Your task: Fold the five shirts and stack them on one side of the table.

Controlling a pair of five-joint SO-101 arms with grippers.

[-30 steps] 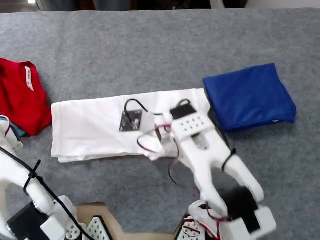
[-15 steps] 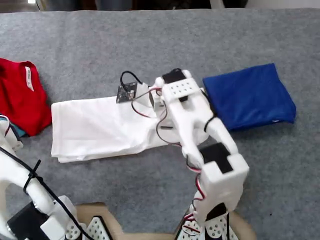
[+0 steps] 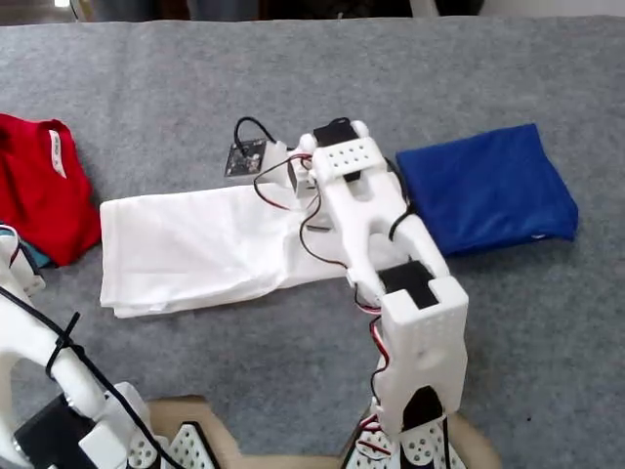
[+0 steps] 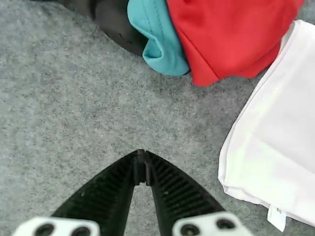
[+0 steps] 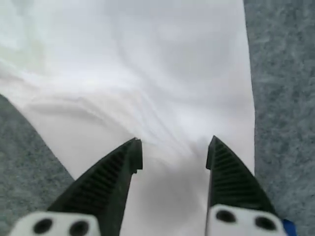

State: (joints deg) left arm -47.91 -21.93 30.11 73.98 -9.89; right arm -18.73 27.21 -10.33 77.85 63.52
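Grey-covered table [image 3: 293,78]; white shirt [image 3: 195,254] lies mid-table as a long flat band, partly folded, creased and uneven along its near edge; its left end is near the red shirt [image 3: 39,191], its right end reaches the blue shirt [image 3: 488,186], touching or just beside it, which I cannot tell from above. Blue shirt is folded into a neat rectangle on the right side of the table; red shirt sits bunched at the left edge, with a teal garment [image 4: 157,39] tucked against it and a dark cloth [image 4: 113,24] just beside that; what the dark cloth is I cannot tell. Right arm [image 3: 391,244] extends from the near edge over the right end of the white shirt; right gripper [image 5: 173,147] has its jaws spread wide, released, nothing held, with white fabric lying under and between the fingers [image 5: 130,157]; whether the tips press on the cloth is unclear. Left arm [image 3: 39,371] stays low at the near left corner; left gripper [image 4: 141,160] is clenched, tips meeting, empty, above bare grey cover, near the white shirt's corner, where a small tag [image 4: 275,215] hangs.
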